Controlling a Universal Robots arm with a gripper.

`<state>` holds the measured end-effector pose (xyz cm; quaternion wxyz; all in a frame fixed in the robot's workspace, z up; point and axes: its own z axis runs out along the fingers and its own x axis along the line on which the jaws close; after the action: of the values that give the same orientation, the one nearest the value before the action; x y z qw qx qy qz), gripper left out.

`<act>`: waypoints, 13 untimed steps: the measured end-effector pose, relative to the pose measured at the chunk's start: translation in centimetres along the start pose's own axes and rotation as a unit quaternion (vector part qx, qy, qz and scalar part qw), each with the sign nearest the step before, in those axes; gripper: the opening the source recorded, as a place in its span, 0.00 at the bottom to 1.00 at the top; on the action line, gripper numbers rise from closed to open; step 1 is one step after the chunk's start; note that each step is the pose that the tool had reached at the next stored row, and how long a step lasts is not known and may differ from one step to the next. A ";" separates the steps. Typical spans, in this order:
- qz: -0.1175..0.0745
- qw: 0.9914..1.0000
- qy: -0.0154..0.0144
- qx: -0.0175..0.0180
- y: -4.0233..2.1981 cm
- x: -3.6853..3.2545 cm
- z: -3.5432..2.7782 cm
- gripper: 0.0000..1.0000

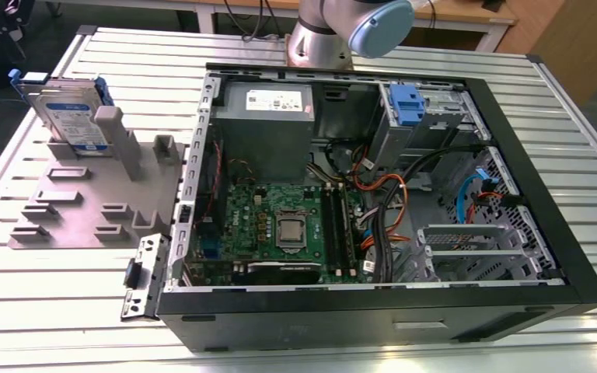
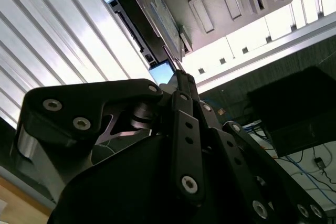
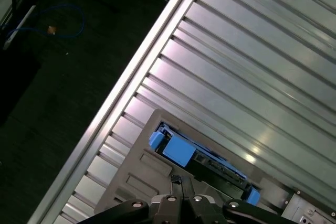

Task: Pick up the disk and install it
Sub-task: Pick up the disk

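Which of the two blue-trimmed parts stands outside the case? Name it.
The disk, upright in the grey rack at the exterior view's left. The other, a blue tab, sits inside the case.

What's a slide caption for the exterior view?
Disk stands on edge in the grey fixture on the slatted table, at the exterior view's left of the open computer case, not yet installed.

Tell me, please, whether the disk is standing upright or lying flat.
Upright: in the exterior view the disk stands on edge in a slot of the grey holder, outside the computer case.
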<state>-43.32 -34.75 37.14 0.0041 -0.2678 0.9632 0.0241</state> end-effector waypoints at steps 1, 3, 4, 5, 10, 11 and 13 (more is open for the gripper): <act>-0.002 1.000 0.000 0.000 0.00 0.00 0.00 0.11; -0.011 1.000 0.000 0.000 0.00 0.00 0.00 0.11; -0.017 1.000 0.001 0.000 0.00 0.00 0.00 0.11; -0.023 1.000 0.001 0.000 0.00 0.00 0.00 0.11; -0.061 0.998 0.003 -0.001 0.00 0.00 0.00 0.11; -0.069 0.998 0.003 -0.001 0.00 0.00 0.01 0.11; -0.077 0.997 0.003 -0.002 0.00 0.00 0.00 0.11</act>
<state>-43.32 -34.75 37.14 0.0022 -0.3417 0.9395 0.0243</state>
